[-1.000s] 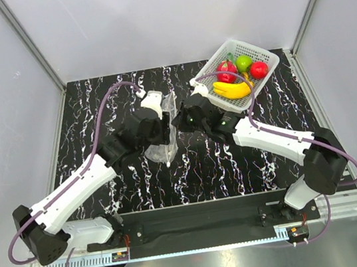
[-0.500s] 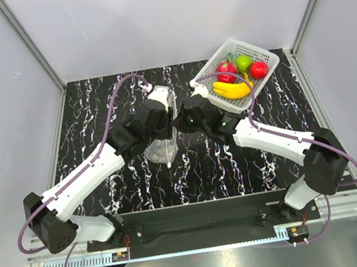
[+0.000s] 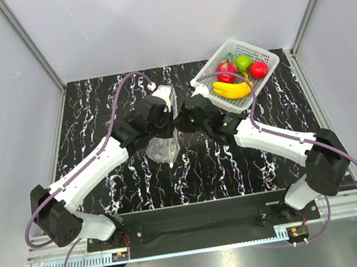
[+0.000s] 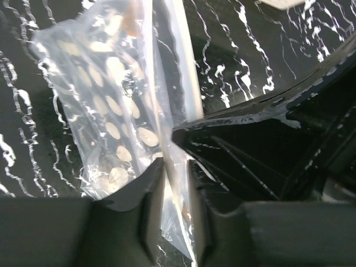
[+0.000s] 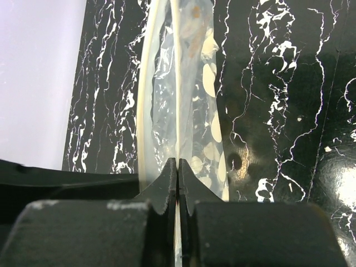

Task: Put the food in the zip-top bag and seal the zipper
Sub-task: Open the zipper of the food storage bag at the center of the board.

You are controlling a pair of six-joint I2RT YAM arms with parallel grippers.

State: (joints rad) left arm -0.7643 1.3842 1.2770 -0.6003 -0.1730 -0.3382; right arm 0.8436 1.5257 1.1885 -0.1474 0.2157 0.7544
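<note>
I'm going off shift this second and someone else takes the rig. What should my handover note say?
Right gripper: shut on the bag's mouth edge.
Left gripper: jaws narrow around the opposite edge, facing the right one; a firm grip is not clear.
Fruits: all four lie in the basket at the far right; none is in the bag.
Done: bag taken at its mouth.
Left: spread the mouth, load the fruits, press the zipper closed. It looks unsealed.
</note>
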